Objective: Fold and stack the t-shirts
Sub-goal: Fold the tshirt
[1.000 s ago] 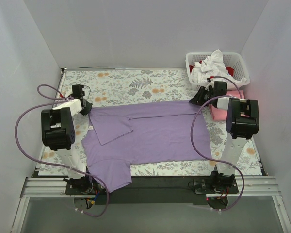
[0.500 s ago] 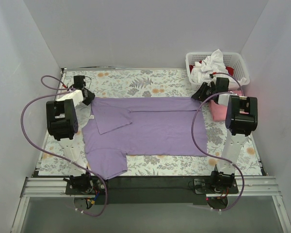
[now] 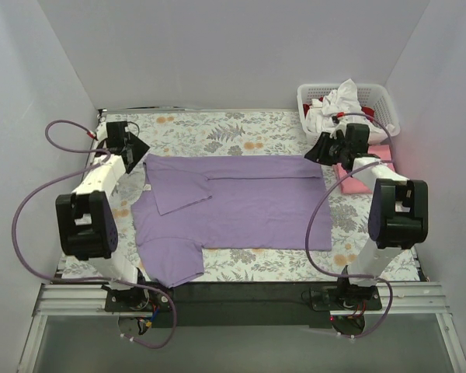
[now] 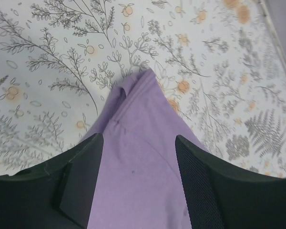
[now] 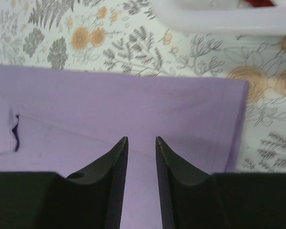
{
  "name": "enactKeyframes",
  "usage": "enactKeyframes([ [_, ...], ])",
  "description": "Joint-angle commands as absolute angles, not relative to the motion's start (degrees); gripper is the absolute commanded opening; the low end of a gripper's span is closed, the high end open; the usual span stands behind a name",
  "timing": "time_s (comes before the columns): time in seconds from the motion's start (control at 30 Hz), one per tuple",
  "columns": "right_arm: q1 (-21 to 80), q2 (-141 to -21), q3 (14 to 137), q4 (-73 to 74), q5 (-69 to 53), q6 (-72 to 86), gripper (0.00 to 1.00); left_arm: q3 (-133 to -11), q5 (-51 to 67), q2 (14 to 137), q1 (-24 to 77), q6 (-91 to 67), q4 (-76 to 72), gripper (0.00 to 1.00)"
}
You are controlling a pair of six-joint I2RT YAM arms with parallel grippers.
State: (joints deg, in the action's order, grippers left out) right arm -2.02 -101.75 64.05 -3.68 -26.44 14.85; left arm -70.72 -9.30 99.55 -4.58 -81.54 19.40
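Observation:
The large lavender t-shirt (image 3: 248, 206) lies spread on the floral cloth, its left sleeve folded inward and its near left part hanging over the front edge. My left gripper (image 3: 138, 148) hovers at the shirt's far left corner (image 4: 138, 119); its jaws (image 4: 138, 138) stand open, well above the cloth, holding nothing. My right gripper (image 3: 317, 153) is over the far right corner (image 5: 133, 100), its jaws (image 5: 141, 140) open by a narrow gap above flat fabric. A pink t-shirt (image 3: 353, 180) lies folded at the right. White (image 3: 338, 105) and red (image 3: 366, 115) t-shirts fill the basket.
The white lattice basket (image 3: 382, 97) stands at the far right corner, its rim (image 5: 219, 19) just beyond my right gripper. The floral cloth (image 3: 217, 132) covers the table. White walls close in on three sides. Purple cables loop from both arms.
My left gripper has opened and let go of the shirt's far left corner. Both arms have risen, and the shirt's far edge has moved back and straightened.

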Motion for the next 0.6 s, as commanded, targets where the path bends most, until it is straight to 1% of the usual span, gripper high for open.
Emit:
enactKeyframes([
  [0.0, 1.57, -95.91, 58.82, -0.8, -21.73, 11.87, 0.36, -64.8, -12.92, 89.49, -2.55, -80.25, 21.18, 0.61],
  [0.13, 6.05, -94.13, 57.83, 2.1, -17.33, 8.88, 0.36, -57.24, -14.41, 83.85, 2.63, -78.75, 21.18, 0.61],
  [0.23, 9.3, -93.95, 57.48, 3.25, -11.79, 6.95, 0.37, -55.38, -16.26, 82.79, 7.55, -76.74, 20.31, 0.62],
  [0.27, 9.84, -94.13, 57.57, 3.25, -10.73, 6.86, 0.37, -55.28, -16.35, 83.49, 9.21, -76.38, 19.69, 0.63],
  [0.4, 11.25, -97.28, 60.28, 3.34, -7.74, 6.33, 0.38, -57.65, -16.79, 87.27, 10.46, -75.32, 18.72, 0.63],
  [0.43, 11.77, -98.08, 60.99, 3.43, -7.3, 5.89, 0.39, -58.27, -17.14, 89.36, 10.63, -74.97, 18.37, 0.63],
  [0.57, 12.48, -102.65, 65.9, 4.22, -6.33, 5.45, 0.4, -63.18, -16.88, 95.96, 11.16, -73.92, 17.75, 0.63],
])
